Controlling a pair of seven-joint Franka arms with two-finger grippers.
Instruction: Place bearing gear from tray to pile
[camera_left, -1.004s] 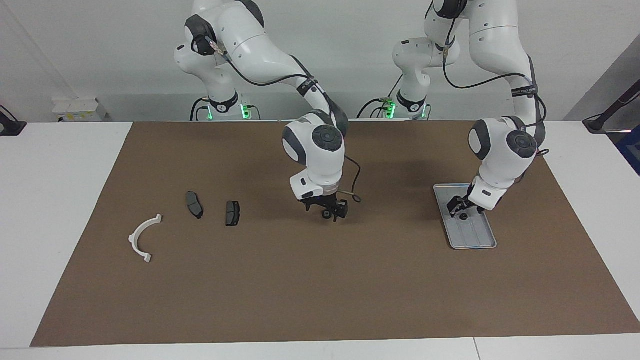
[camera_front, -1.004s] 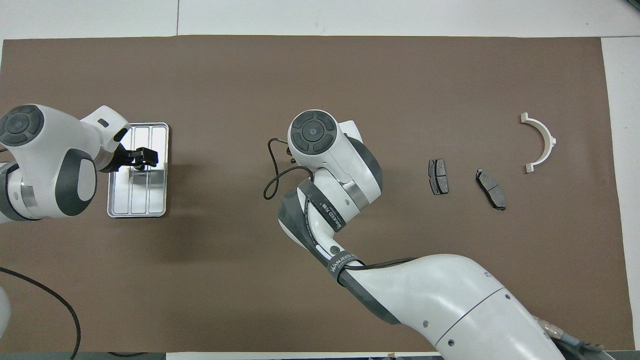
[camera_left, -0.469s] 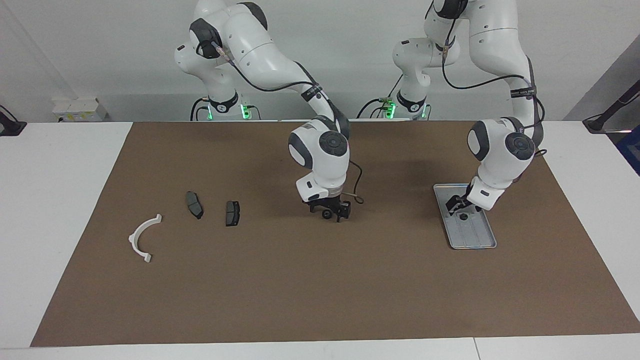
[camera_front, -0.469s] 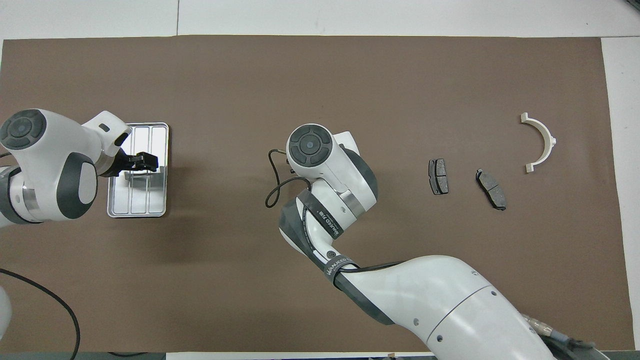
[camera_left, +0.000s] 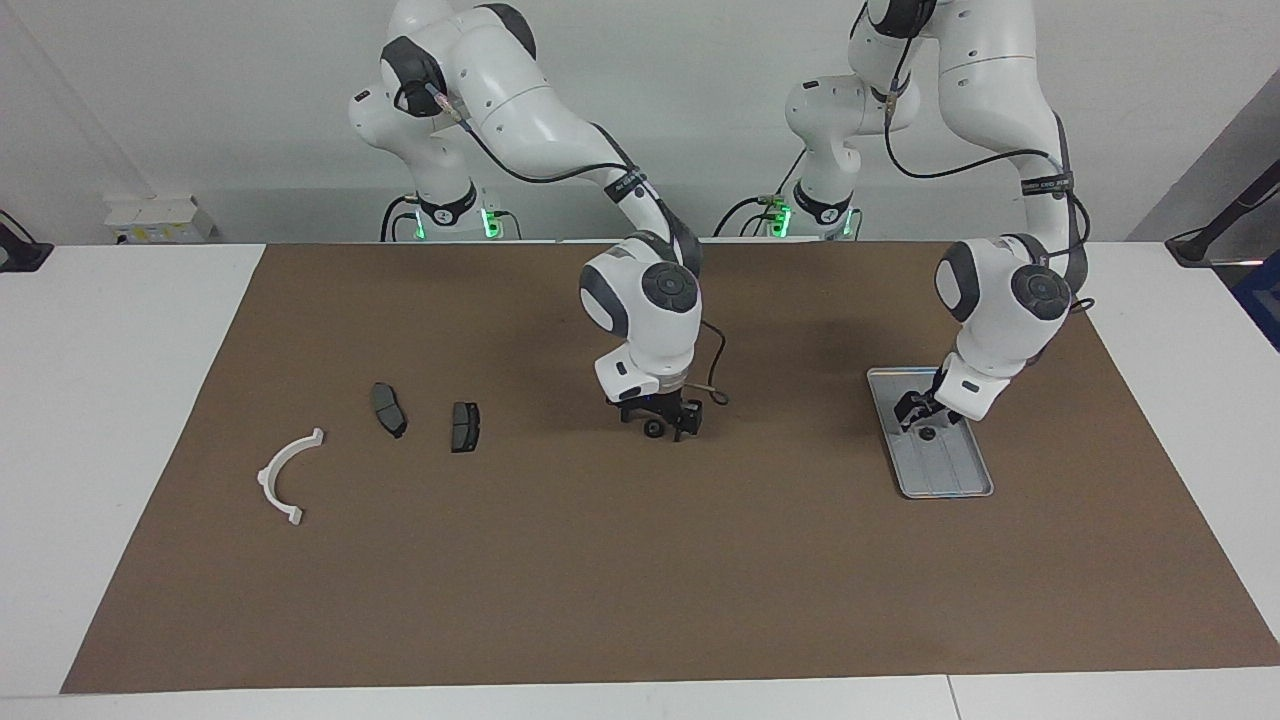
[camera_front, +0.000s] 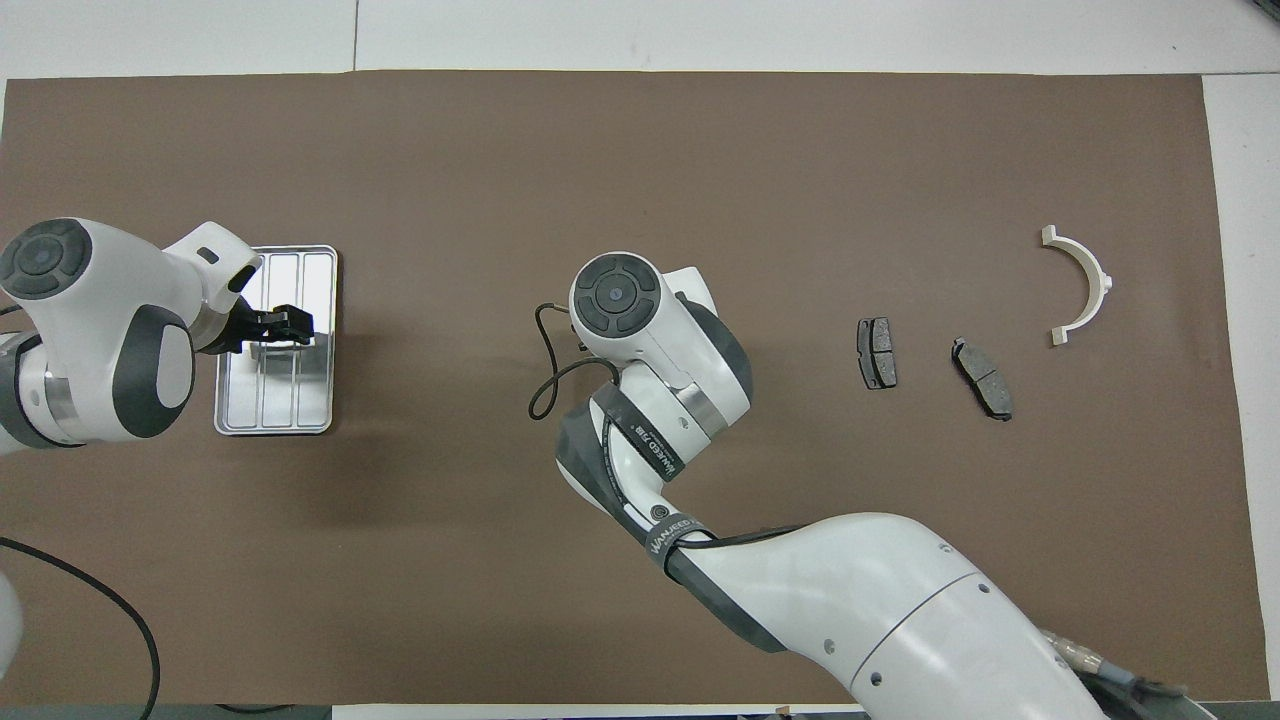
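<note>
**Change from the earlier frames.** The right end effector has shifted slightly toward the left arm's end of the bench, and its wrist has drawn back toward the robots. It hangs low over the middle of the brown mat. In the overhead view it is hidden under its own wrist. A small dark round piece shows at its tip. This piece is not gripped, and the end effector stands fully open.

The left end effector has barely moved. It remains low over the half of the tray nearer to the robots. Its opening is wide.

The bearing gear has not moved. It lies on the tray directly beneath the left end effector.

**Count.**
- Tray: one, on the mat at the left arm's end.
- Bearing gear on the tray: one.
- Dark pads: two, the first and the second, near each other but apart.
- White half-ring bracket: one, farther from the robots than the pads and closer to the mat's edge at the right arm's end.

The pads and the bracket form the pile at the right arm's end, well apart from the tray. None of them has moved.
</note>
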